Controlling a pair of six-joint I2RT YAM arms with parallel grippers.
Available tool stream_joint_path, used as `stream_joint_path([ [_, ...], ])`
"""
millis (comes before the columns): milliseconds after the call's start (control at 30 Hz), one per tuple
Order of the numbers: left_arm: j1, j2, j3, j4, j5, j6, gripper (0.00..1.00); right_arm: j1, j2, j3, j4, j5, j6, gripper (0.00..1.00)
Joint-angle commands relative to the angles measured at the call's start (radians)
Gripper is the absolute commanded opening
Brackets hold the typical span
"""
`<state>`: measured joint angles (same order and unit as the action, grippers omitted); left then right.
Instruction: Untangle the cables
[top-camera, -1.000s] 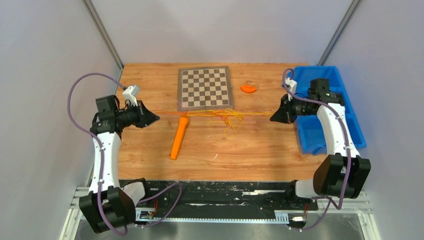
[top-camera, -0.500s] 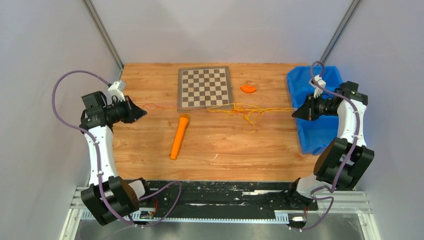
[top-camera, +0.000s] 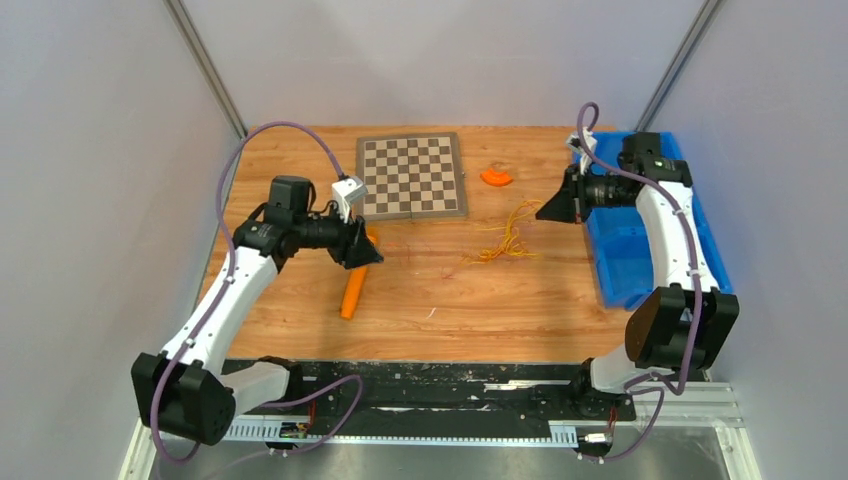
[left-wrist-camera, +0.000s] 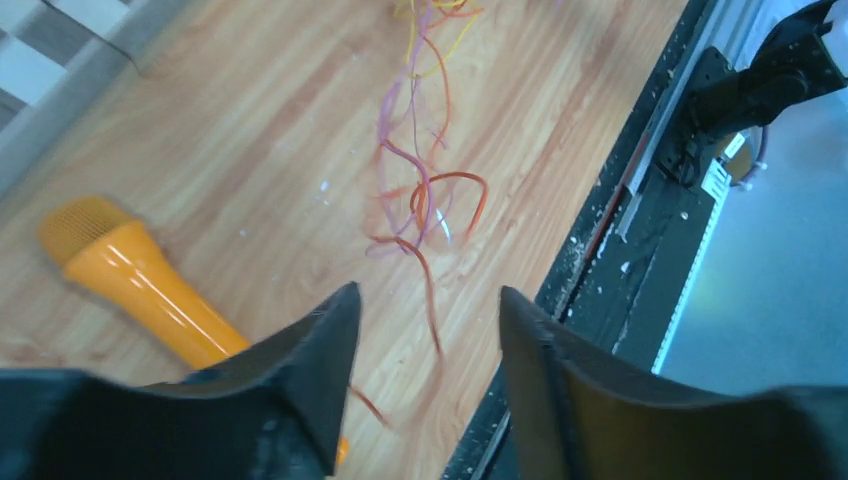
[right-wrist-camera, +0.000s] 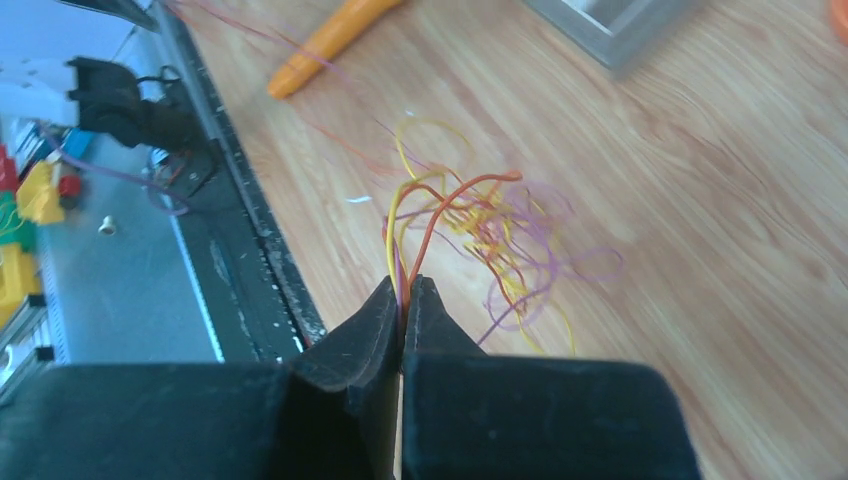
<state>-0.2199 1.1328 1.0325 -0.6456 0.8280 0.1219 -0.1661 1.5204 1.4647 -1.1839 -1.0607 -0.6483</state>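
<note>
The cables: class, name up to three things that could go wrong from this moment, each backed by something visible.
1. The right gripper is shut on several cables at once; pulling might tighten them rather than free them.
2. The left gripper is open and holds nothing, so a pull would likely drag them all along.
3. The orange stick lies close beside the left gripper; lowering and closing it there could catch it.

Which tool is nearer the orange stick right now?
Left. The left tool hovers open right beside the orange stick; the right tool is far away, shut on the cables.
</note>
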Motion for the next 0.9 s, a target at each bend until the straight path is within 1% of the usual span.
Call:
stream_joint_path([
  [0,-0.027,0.046,-0.025,0.014,-0.044,0.083,0.88,0.133,-0.043,0.082,0.029,-0.084,0.087,0.00],
  [67,-0.029,0.030,-0.025,0.056,-0.049,0.087,0.98,0.196,-0.051,0.100,0.036,-0.085,0.112,0.00],
  [167,-0.045,0.004,-0.030,0.135,-0.038,0.067,1.00,0.259,-0.065,0.117,0.054,-0.102,0.146,0.00],
  [300,-0.132,0.026,-0.028,0.266,-0.040,0.007,1.00,0.321,-0.077,0.124,0.082,-0.125,0.186,0.00],
  [333,-0.172,0.045,-0.036,0.331,-0.049,-0.023,1.00,0.329,-0.078,0.123,0.084,-0.136,0.189,0.00],
  [367,-0.191,0.053,-0.051,0.369,-0.051,-0.039,1.00,0.332,-0.078,0.120,0.084,-0.146,0.187,0.00],
  [400,-0.233,0.071,-0.056,0.450,-0.057,-0.065,1.00,0.337,-0.076,0.116,0.085,-0.156,0.188,0.00],
  [467,-0.301,0.117,-0.054,0.534,-0.086,-0.077,1.00,0.346,-0.071,0.108,0.084,-0.168,0.186,0.00],
  [567,-0.375,0.230,-0.002,0.613,-0.120,-0.118,1.00,0.358,-0.058,0.105,0.084,-0.194,0.183,0.00],
  [600,-0.396,0.257,0.011,0.626,-0.115,-0.160,1.00,0.364,-0.051,0.107,0.085,-0.200,0.184,0.00],
  [633,-0.415,0.306,0.033,0.665,-0.103,-0.179,1.00,0.367,-0.044,0.109,0.086,-0.205,0.184,0.00],
  [700,-0.439,0.375,0.070,0.682,-0.086,-0.215,1.00,0.370,-0.026,0.121,0.087,-0.209,0.188,0.00],
  [767,-0.451,0.426,0.089,0.693,-0.070,-0.255,0.95,0.370,-0.007,0.138,0.092,-0.215,0.195,0.00],
  [800,-0.452,0.437,0.091,0.704,-0.061,-0.274,0.90,0.370,0.000,0.144,0.096,-0.209,0.202,0.00],
  [833,-0.453,0.452,0.089,0.732,-0.051,-0.313,0.87,0.370,0.010,0.149,0.101,-0.203,0.209,0.00],
  [867,-0.453,0.456,0.084,0.749,-0.044,-0.330,0.80,0.369,0.020,0.151,0.106,-0.201,0.214,0.00],
])
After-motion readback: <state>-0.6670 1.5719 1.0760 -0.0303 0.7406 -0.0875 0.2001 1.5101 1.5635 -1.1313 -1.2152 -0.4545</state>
